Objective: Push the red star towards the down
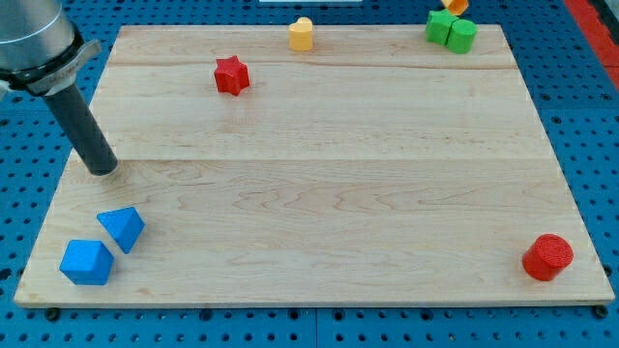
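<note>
— Red star [231, 74] sits near our counter's [319, 184] top-left corner, right?
— Yes; our tip [103, 170] rests by the left edge, well apart. We carry no claw.

Two blue blocks [103, 246] sit near the desk's [319, 193] bottom-left corner, a red cylinder [548, 257] bottom-right, yellow block [301, 34] and green blocks [452, 32] along the top edge.
</note>
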Robot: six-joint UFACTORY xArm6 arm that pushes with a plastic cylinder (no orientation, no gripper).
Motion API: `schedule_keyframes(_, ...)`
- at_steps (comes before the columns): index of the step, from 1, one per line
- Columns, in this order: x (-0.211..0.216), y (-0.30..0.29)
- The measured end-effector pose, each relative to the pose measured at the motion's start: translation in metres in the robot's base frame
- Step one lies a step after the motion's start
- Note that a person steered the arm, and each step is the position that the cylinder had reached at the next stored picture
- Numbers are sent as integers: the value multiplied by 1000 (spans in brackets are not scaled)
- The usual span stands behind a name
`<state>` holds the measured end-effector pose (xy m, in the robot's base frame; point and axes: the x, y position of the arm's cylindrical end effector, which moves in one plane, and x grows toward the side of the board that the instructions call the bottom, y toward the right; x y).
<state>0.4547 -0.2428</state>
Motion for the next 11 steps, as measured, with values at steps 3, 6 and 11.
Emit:
schedule_keyframes(3, -152, 52)
schedule_keyframes(6, -191, 187)
schedule_keyframes(11, -137, 256)
